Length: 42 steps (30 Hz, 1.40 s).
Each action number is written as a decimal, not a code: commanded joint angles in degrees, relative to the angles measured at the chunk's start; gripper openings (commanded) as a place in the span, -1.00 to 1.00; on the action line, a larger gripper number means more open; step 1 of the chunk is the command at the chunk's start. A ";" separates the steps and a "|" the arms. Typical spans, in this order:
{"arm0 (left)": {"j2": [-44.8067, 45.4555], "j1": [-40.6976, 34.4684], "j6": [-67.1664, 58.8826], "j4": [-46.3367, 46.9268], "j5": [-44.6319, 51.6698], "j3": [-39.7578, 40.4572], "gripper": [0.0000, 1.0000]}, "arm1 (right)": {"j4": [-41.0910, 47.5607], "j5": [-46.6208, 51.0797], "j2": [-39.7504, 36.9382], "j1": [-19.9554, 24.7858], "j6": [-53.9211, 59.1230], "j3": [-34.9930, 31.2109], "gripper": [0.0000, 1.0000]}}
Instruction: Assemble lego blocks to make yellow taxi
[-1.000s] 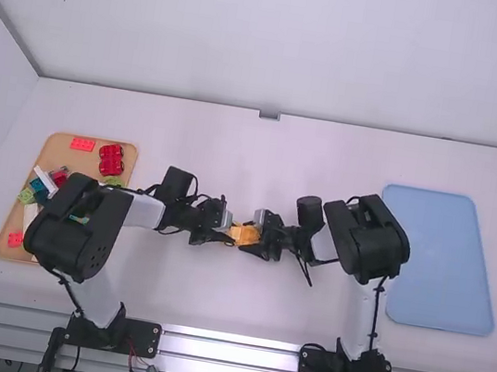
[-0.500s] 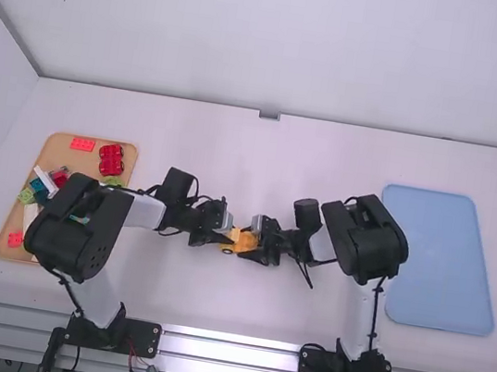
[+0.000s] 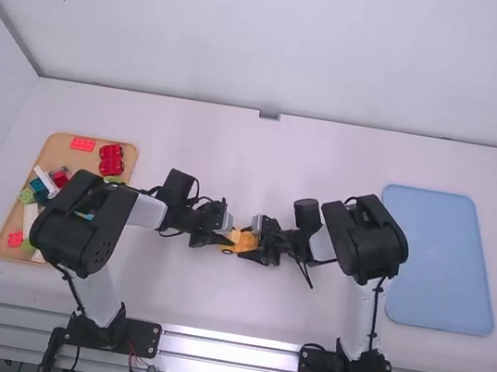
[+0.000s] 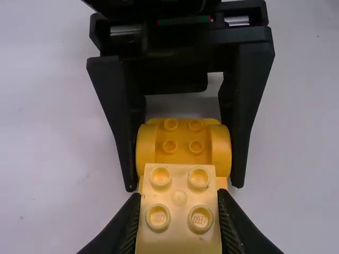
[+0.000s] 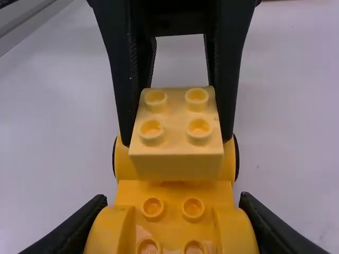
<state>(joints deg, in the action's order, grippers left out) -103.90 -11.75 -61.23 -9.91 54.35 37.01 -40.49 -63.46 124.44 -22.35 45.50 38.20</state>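
At mid-table in the high view, my left gripper [image 3: 226, 238] and right gripper [image 3: 254, 242] meet at one yellow assembly [image 3: 243, 239]. A pale yellow block [image 4: 180, 198] with studs is squeezed by my left gripper [image 4: 179, 203] in the left wrist view. It sits over a deeper yellow car base [image 4: 183, 142], with the right gripper's fingers closed on both sides. In the right wrist view my right gripper [image 5: 172, 203] grips the base's rounded fenders [image 5: 108, 233]; black wheels [image 5: 236, 159] flank its far end. Whether the block is fully seated on the base I cannot tell.
On the left, a wooden tray [image 3: 9, 223] holds loose parts, among them a red brick [image 3: 83, 143] and a dark red piece [image 3: 111, 160]; the left arm's elbow overhangs it. A blue tray [image 3: 448, 263] lies on the right.
The right gripper and the car base have shifted slightly left, and a dark wheel has come into view on the near side. The left arm's elbow has moved a little; both grippers keep their hold.
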 commanded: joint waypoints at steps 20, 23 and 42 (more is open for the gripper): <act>-0.61 0.70 0.39 0.90 0.02 0.87 -0.15 | 0.70 2.19 0.81 -0.09 -0.66 0.04 0.09; -0.04 0.87 0.37 1.49 0.20 1.14 -0.15 | 0.66 2.19 0.81 -0.11 -0.68 0.02 0.09; 4.63 0.44 0.59 12.46 0.63 4.70 -0.96 | 0.66 1.90 0.81 -0.11 -0.66 0.15 0.10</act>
<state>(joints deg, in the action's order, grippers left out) -97.36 -11.16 -60.95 2.26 53.93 42.15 -40.53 -63.09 124.44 -22.35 45.43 38.20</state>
